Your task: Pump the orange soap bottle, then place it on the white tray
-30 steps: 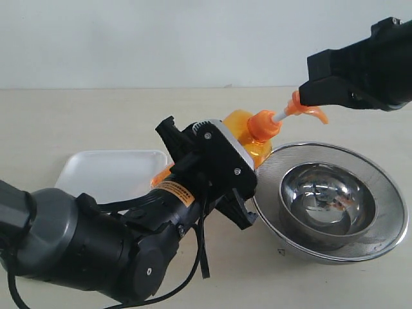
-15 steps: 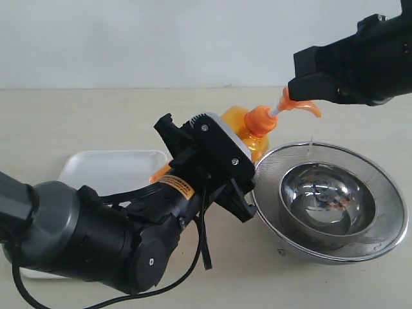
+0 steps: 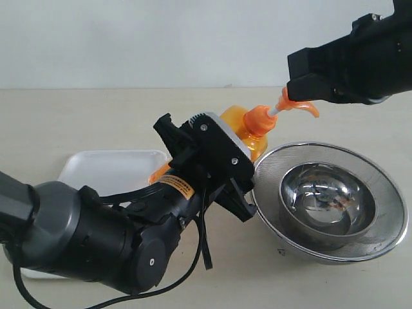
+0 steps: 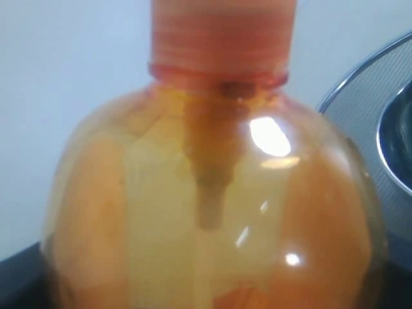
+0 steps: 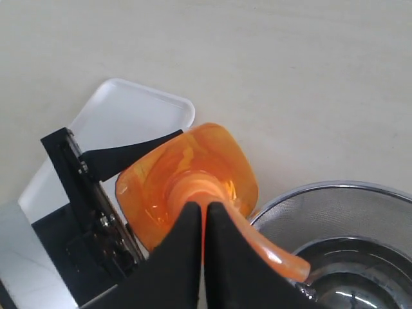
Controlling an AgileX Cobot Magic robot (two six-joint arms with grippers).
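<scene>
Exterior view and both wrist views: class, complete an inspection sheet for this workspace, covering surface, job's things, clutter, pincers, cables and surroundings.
Surface: pale beige table.
Job's things: orange soap bottle tilted, spout over the bowls; white tray flat on the table, partly hidden, visible part bare.
Clutter: small steel bowl nested inside a wide mesh bowl.
Pincers: left pincer shut on the bottle's body; right pincer shut, tips on the pump head.
Cables: black cable loops below the left pincer.
Surroundings: plain white wall; nothing else seen.

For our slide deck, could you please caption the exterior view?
Left tool grips the tilted orange soap bottle; right tool sits on its pump head, beside steel bowls.
</scene>
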